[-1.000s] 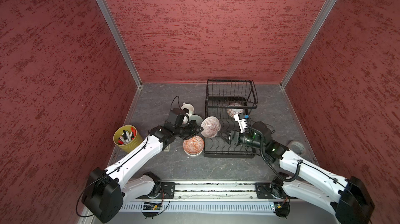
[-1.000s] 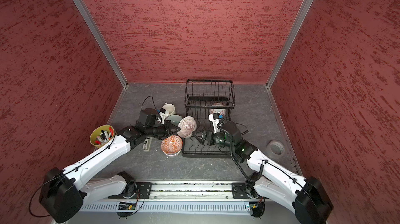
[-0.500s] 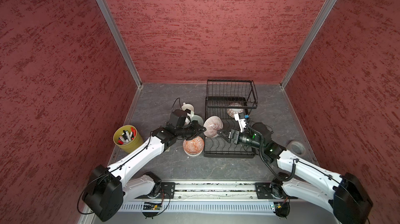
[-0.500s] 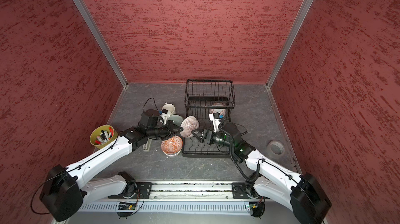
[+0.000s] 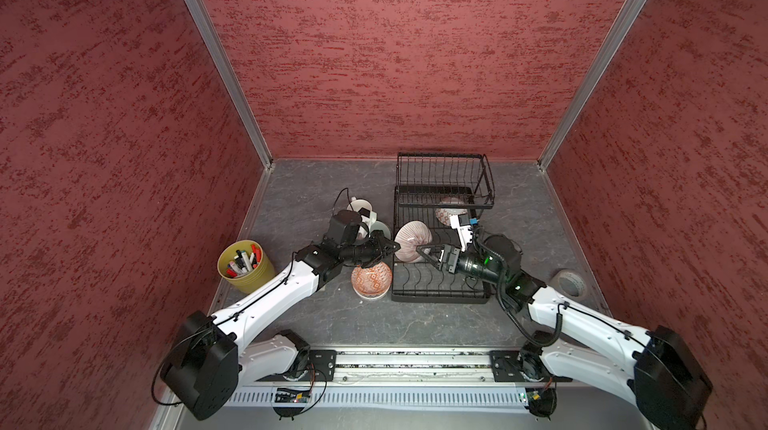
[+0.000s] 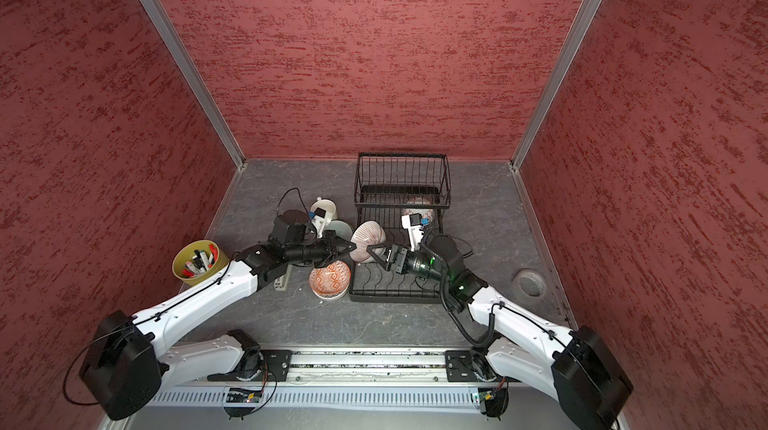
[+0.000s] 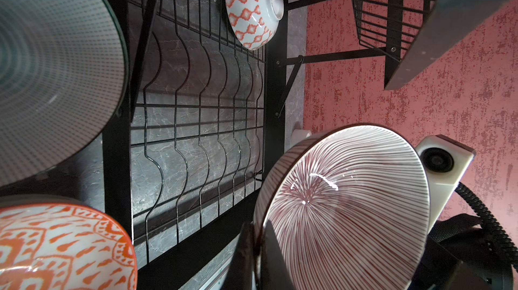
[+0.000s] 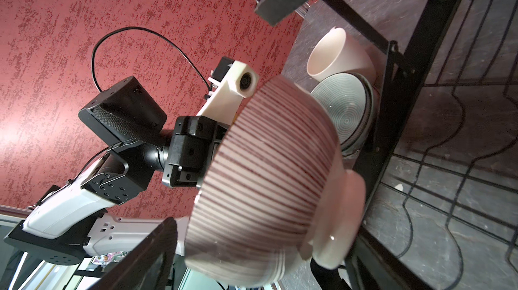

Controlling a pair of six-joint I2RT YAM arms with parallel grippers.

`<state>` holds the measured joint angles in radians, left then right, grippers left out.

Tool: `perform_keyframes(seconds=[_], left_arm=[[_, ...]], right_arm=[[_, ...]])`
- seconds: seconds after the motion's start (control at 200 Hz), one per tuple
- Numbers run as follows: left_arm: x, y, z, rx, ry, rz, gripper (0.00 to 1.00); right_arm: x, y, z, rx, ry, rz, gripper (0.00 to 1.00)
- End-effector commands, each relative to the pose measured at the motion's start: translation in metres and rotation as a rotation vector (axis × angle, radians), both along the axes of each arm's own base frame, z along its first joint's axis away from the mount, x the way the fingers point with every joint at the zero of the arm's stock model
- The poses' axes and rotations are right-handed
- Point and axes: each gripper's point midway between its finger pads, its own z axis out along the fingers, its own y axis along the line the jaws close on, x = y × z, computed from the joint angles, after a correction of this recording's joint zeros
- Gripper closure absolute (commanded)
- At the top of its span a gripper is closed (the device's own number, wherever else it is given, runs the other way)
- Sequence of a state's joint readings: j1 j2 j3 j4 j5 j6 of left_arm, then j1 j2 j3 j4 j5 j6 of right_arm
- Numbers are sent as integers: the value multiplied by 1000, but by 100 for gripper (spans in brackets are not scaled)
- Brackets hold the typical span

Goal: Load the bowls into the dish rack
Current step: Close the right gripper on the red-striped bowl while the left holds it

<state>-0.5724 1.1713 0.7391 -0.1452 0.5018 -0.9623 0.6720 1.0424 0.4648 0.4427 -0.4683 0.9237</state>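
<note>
Holding the pink-striped bowl (image 5: 412, 240) steady is advised: it is pinched by its rim in the left tool (image 5: 395, 247) over the left side of the dish rack (image 5: 440, 298), until the right tool (image 5: 427, 255), jaws spread beside it, is closed gently.

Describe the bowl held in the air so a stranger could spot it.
Find the large black wire dish rack. At its left edge the left gripper holds a round ceramic bowl on edge. Only it has thin dark-red stripes on white.
</note>
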Motion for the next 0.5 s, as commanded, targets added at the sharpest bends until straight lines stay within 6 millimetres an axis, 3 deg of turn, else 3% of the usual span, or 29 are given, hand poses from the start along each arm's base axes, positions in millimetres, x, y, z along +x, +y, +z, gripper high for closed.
perform_keyframes(seconds=[0.0, 0.496], left_arm=[[3, -10, 20, -73, -60, -26, 100], [4, -13, 20, -87, -60, -32, 100]], right_arm=[[-1, 0, 5, 39, -3, 8, 11], [1, 2, 7, 53, -10, 8, 26]])
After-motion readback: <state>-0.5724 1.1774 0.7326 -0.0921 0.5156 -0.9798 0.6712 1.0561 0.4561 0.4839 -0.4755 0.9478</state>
